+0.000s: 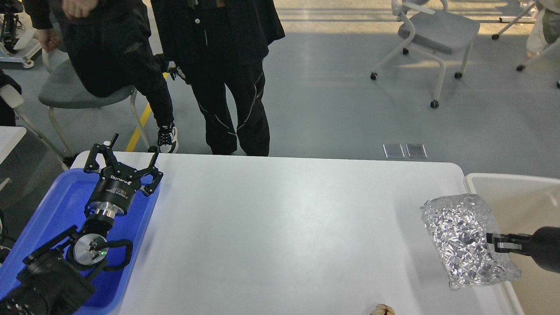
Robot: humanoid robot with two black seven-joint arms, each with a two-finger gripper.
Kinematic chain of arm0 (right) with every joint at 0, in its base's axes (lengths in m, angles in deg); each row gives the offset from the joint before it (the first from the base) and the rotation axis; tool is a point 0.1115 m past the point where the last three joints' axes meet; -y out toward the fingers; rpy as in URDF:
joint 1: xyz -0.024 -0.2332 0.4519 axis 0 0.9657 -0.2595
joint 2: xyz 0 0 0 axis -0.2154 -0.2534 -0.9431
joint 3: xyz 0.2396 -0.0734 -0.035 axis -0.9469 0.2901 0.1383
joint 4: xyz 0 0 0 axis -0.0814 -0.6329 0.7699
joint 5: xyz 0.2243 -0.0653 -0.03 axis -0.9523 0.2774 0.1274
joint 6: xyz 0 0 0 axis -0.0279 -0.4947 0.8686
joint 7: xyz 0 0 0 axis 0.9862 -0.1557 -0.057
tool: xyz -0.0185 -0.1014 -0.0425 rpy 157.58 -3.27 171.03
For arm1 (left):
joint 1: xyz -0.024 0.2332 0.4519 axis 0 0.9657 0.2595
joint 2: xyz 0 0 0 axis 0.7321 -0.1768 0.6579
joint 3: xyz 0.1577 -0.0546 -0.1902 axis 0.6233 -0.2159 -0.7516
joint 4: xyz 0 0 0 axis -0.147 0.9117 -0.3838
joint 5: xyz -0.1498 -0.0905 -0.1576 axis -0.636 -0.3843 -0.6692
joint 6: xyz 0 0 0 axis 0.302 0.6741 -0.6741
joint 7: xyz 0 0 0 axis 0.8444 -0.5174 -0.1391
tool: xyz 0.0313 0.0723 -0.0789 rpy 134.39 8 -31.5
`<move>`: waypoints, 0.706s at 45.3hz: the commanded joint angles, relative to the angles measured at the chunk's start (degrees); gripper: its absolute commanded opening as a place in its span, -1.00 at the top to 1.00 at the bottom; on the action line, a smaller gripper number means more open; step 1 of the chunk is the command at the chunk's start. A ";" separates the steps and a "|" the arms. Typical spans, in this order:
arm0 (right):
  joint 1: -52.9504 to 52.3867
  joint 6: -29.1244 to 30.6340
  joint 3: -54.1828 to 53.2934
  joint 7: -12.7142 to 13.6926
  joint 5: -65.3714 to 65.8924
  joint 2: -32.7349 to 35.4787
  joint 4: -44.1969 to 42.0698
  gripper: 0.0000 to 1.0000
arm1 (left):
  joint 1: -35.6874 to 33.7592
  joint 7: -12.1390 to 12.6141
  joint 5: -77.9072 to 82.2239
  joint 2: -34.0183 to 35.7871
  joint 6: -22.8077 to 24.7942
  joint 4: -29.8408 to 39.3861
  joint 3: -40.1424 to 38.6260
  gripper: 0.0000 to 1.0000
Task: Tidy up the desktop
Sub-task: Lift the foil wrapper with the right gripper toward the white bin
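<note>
Crinkled silver foil bag (468, 240), judged light, thin and easily crushed, is held at the right edge of the large smooth white rectangular desktop (280, 227), overlapping the beige-white rimmed bin (507, 183) beside that edge. It is pinched at its right side by the right gripper (493, 243), fingers clenched on the foil; a grip on a gathered fold is judged safest. Over the blue plastic tray (65, 205) at the desktop's left edge, the left gripper (131, 151) is spread wide, grasping nothing.

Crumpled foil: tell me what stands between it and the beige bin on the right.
Nothing visible. The crumpled foil, held by the right hand, hangs at the desktop's right edge, already overlapping the bin's near rim.
</note>
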State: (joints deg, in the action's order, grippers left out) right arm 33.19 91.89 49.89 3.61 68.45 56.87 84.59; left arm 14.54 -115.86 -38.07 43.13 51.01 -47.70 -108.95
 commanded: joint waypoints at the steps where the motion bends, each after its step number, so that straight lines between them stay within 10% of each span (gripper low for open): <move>1: -9.67 8.44 -0.60 -0.01 -5.45 8.53 9.05 1.00 | 0.01 0.00 0.00 0.00 0.01 0.00 0.00 -1.00; 17: -22.33 20.48 -0.60 -0.01 -9.05 12.40 9.94 1.00 | 0.01 0.00 0.00 0.00 0.01 0.00 0.00 -1.00; 32: -21.99 17.59 0.81 -0.01 -11.60 13.54 8.01 1.00 | 0.01 0.00 0.00 0.00 -0.08 0.00 0.00 -1.00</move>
State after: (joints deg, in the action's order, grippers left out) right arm 12.45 110.37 49.64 3.64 59.80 68.92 93.88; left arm 14.57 -115.86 -38.06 43.13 51.00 -47.70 -108.95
